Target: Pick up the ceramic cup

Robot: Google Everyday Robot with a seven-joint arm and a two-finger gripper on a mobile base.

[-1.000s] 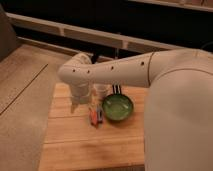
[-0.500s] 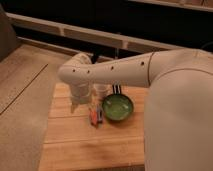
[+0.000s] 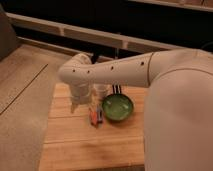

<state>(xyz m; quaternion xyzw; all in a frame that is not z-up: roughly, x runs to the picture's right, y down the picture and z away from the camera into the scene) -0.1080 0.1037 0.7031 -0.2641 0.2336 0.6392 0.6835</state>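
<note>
The ceramic cup (image 3: pixel 102 90) is a small off-white round cup standing on the wooden table (image 3: pixel 90 145), just behind the left side of the green bowl (image 3: pixel 118 107). My white arm reaches across from the right, and its wrist hangs over the table's far left part. My gripper (image 3: pixel 76 104) points down at the table just left of the cup, partly hidden by the wrist. The upper part of the cup is hidden by the arm.
A small orange and blue object (image 3: pixel 94 116) lies on the table in front of the cup, left of the bowl. A dark utensil (image 3: pixel 117 90) lies behind the bowl. A speckled floor (image 3: pixel 22 100) lies to the left, and a dark wall with a rail is behind.
</note>
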